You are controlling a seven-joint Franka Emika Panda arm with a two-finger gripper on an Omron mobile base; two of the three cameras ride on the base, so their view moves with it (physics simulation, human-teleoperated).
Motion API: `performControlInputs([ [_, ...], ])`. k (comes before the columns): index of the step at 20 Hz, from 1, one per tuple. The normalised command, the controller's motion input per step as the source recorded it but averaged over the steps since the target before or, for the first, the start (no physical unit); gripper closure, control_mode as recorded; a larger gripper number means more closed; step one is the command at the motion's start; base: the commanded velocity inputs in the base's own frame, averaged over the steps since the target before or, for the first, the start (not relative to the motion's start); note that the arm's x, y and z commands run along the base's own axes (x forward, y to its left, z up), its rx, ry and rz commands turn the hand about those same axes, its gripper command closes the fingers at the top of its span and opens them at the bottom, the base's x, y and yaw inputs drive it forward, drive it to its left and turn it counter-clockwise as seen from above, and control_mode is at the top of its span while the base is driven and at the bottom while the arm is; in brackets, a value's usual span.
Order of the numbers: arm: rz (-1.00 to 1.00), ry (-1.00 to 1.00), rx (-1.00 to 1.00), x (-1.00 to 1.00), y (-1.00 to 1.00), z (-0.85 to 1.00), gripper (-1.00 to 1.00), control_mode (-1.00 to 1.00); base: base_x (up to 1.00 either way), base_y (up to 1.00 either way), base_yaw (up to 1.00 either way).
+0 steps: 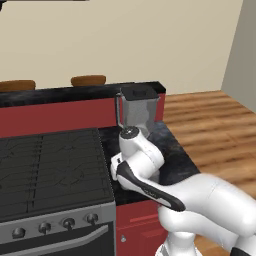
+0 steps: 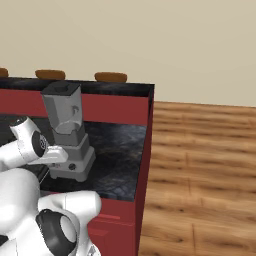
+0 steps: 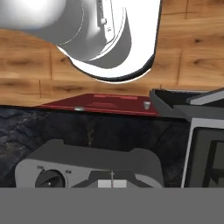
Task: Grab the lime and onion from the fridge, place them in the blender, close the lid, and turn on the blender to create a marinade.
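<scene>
A: In the left base view we see the blender [image 1: 137,111] standing on the dark marbled counter [image 1: 175,150], between the black stove [image 1: 50,170] and the counter's end by the wooden floor [image 1: 220,130]. Its translucent jar rises behind the arm's white wrist, and the dark lid [image 1: 138,93] sits on the jar's mouth.

B: In the right base view we see the same blender [image 2: 67,132] from the other side. The tapered jar stands upright on its boxy base, the lid [image 2: 61,88] caps it, and the hand presses close against the left face of the base. Behind it runs the raised dark red ledge [image 2: 115,107] with brown stool tops [image 2: 110,77] beyond.

A: Where do we place the gripper [image 3: 112,183]?

B: In the hand view its tips are at the bottom edge, right against the grey base of the blender [image 3: 87,168]. A round dial shows to the left on that base. We take the fingers to be fully closed together, with nothing between them; whether they touch the base we cannot tell.

A: And the rest of that view?

B: We note the marbled counter [image 3: 65,127] and a dark red cabinet front [image 3: 100,105], with the floor [image 3: 192,65] above.
</scene>
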Motion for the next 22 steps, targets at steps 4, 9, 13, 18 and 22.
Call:
performControlInputs([
  [4,0.00,0.00,-0.01,0.17,0.00,-0.17,1.00,-1.00,0.00,0.00,0.00],
  [9,0.00,0.00,0.00,0.19,0.00,-0.11,1.00,-1.00,0.00,0.00,0.00],
  [13,0.00,0.00,-0.01,0.18,0.05,-0.10,1.00,-1.00,0.00,0.00,0.00],
  [18,0.00,0.00,-0.02,0.14,0.07,-0.14,1.00,-1.00,0.00,0.00,0.00],
  [22,0.00,0.00,-0.02,0.12,0.06,-0.15,1.00,-1.00,0.00,0.00,0.00],
])
